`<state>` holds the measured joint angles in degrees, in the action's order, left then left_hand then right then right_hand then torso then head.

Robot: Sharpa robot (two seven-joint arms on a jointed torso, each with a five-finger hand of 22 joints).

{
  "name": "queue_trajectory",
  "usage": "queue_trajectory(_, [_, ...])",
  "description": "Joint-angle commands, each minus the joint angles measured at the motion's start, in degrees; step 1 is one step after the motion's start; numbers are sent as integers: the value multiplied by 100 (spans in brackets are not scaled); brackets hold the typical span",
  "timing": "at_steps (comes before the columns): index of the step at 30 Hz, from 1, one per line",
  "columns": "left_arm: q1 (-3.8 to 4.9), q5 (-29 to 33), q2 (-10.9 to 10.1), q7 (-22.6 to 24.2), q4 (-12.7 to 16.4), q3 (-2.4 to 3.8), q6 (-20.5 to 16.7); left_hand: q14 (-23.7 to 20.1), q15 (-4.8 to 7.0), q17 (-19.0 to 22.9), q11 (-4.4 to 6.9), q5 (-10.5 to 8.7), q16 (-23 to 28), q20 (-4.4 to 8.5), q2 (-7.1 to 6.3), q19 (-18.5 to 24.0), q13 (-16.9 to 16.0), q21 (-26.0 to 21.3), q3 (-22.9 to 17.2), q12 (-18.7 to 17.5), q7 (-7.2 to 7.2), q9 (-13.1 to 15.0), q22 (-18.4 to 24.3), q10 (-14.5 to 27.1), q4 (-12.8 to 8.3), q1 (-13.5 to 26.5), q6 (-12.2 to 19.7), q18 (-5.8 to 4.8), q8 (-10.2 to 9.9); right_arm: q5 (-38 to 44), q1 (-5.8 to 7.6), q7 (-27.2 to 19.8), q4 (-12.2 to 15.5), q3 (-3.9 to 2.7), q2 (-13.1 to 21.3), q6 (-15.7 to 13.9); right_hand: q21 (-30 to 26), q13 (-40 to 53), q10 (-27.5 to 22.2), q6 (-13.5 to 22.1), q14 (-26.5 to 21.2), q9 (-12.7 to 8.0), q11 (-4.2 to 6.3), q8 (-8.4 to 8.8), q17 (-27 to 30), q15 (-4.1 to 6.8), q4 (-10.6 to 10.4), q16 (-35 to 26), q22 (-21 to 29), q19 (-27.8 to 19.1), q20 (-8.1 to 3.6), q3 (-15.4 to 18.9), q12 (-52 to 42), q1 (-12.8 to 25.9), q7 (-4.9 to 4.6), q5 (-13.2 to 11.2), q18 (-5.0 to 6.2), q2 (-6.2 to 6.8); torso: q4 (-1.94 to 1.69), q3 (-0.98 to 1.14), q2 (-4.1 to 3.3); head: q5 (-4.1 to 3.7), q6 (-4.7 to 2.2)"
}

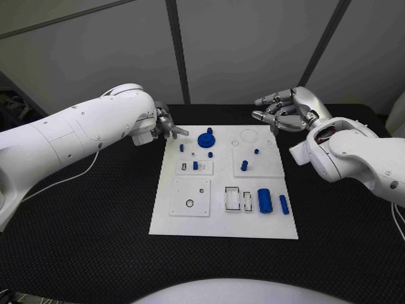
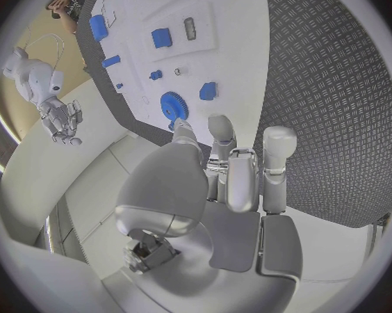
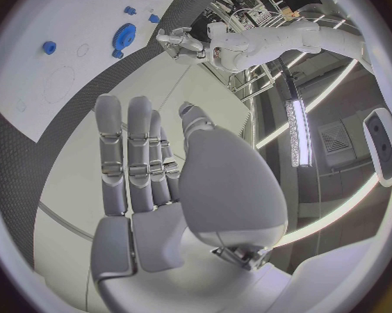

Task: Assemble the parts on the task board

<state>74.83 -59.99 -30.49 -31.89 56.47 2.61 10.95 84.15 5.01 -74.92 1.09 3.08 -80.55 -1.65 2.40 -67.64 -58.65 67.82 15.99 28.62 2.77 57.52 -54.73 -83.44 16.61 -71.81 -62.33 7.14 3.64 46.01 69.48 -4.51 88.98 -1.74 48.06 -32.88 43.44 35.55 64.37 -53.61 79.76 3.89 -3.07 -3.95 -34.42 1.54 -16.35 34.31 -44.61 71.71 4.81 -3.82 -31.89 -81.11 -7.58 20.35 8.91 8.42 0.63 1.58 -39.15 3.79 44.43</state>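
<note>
The white task board [image 1: 189, 225] lies in the middle of the black table. A blue gear [image 1: 207, 139] stands at its far left corner, with small blue pegs [image 1: 245, 165] around it and two blue cylinders [image 1: 266, 199] near the front right. My left hand [image 1: 161, 126] hovers just beyond the board's far left corner, fingers apart and holding nothing. My right hand [image 1: 285, 113] hangs past the far right corner, also holding nothing. The left wrist view shows the left hand [image 2: 231, 174] with fingers extended toward the gear [image 2: 174, 106]. The right wrist view shows the right hand [image 3: 153, 167] beyond the board [image 3: 39, 21].
Recessed slots [image 1: 231, 197] and a round hole [image 1: 190, 203] mark the board's front half. A faint ring outline [image 1: 248, 134] sits at its far right. Grey wall panels stand behind the table. Black matting [image 1: 84, 209] stretches on both sides of the board.
</note>
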Motion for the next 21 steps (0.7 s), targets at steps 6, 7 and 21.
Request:
queue_trajectory(6, [-7, -95, 77, 135, -72, -22, 444, 286, -45, -338, -4, -32, -30, -29, -7, 0, -18, -14, 63, 25, 23, -35, -1, 49, 0, 98, -8, 36, -7, 15, 11, -69, 17, -4, -20, -99, 58, -8, 39, 3, 58, -3, 27, 20, -17, -3, 15, 40, -30, 51, -4, 28, -28, -32, 0, 31, -2, 0, -7, 0, 13, -1, 11])
queue_trajectory(7, [-8, -95, 83, 141, -72, -24, 464, 286, -45, -338, -4, -32, -30, -29, -7, 0, -18, -14, 63, 25, 23, -35, -1, 49, 0, 98, -8, 36, -7, 15, 11, -70, 15, -4, -24, -99, 70, -10, 42, 2, 63, -3, 28, 20, -23, -2, 14, 43, -42, 60, -6, 27, -32, -34, 1, 36, -4, -2, -7, 0, 12, -1, 10])
queue_trajectory(21, [-16, -97, 120, 158, -147, -41, 773, 283, -44, -360, -3, -31, -51, -30, 55, 17, -38, -30, 59, 12, 18, -103, 5, 65, -47, 13, -53, 40, 2, 15, 11, -65, 6, -4, -37, -85, 70, -10, 42, 2, 63, -3, 28, 20, -23, -2, 14, 43, -42, 60, -6, 27, -32, -34, 1, 36, -4, -2, -3, 2, 10, 1, 7])
